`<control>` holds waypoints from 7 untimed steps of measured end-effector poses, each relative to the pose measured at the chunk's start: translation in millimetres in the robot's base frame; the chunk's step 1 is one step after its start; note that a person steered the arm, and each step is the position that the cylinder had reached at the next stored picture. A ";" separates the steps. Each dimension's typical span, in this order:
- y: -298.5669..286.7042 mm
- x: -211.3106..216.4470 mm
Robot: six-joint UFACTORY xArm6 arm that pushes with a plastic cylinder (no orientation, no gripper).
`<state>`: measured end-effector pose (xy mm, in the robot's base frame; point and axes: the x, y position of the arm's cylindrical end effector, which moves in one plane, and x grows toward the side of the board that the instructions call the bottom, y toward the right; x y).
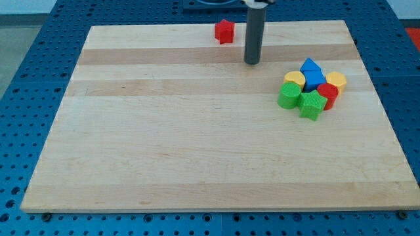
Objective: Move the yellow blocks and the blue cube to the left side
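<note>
Yellow blocks sit in the tight cluster at the right side of the wooden board (pixel 197 164): one yellow block (pixel 294 79) on the cluster's left and another yellow block (pixel 336 81) on its right, with the blue cube (pixel 314 79) between them and a blue triangular block (pixel 310 65) just behind it. At the near side of this cluster we see a green block (pixel 287 96), a green star-shaped block (pixel 312 105) and a red block (pixel 327 94), all touching their neighbours. We have no claw, only the rod, so nothing is grasped; my tip (pixel 252 62) stands left of the cluster and apart from it, while a red star-shaped block (pixel 224 31) lies alone at the far edge, just left of the rod.
</note>
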<state>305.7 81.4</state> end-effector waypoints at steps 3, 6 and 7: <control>139.1 -2.5; 171.2 70.1; 171.2 93.3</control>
<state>399.0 252.6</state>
